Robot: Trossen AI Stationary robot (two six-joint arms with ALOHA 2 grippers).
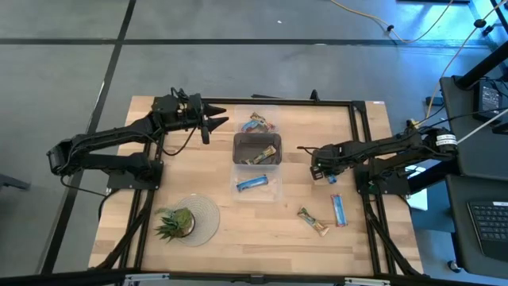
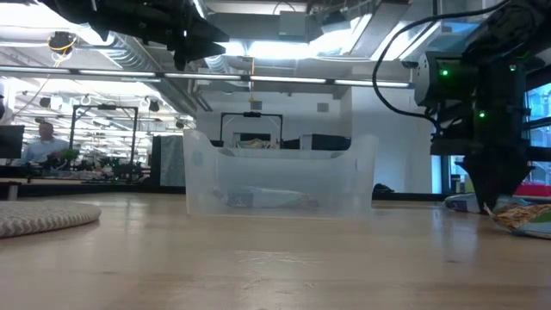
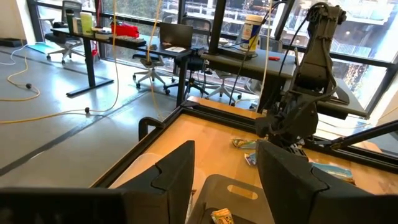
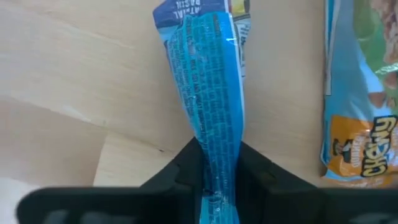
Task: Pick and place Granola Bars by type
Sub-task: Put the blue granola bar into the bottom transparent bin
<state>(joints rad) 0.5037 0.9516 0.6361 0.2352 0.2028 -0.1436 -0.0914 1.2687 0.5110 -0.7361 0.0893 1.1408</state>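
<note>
I have a blue-wrapped bar [image 4: 208,93] pinched in the right gripper [image 4: 219,163], fingers clamped tight on one end of the wrapper so the film creases between them. It sits low over the table at about three to four o'clock from the dark grey bin [image 1: 257,149], about a bin's width off that bin's right side. I judge it light and a little floppy: crinkly, slick film over a soft bar, so a grip on the end seam may let it swing or slide; taking hold across the middle of the bar would be surer, and squeezing hard could crush it.

Counting what I can see from above: one blue bar [image 1: 253,183] in the clear tray [image 1: 274,194] at six o'clock from the bin; one blue bar [image 1: 339,210] and one gold bar [image 1: 313,222] loose on the wood toward five o'clock; a small pile of mixed wrappers [image 1: 260,123] at twelve o'clock, too jumbled to count. Inside the bin I make out two or so bars, one gold [image 1: 272,151]; I can't be exact. Beside my held bar lies another, its wrapper marked "Chewy" [image 4: 364,118].

The left gripper [image 1: 216,121] waits raised at ten o'clock from the bin, fingers apart and empty. The potted plant [image 1: 176,223] stands on its round mat at seven o'clock, well apart.
</note>
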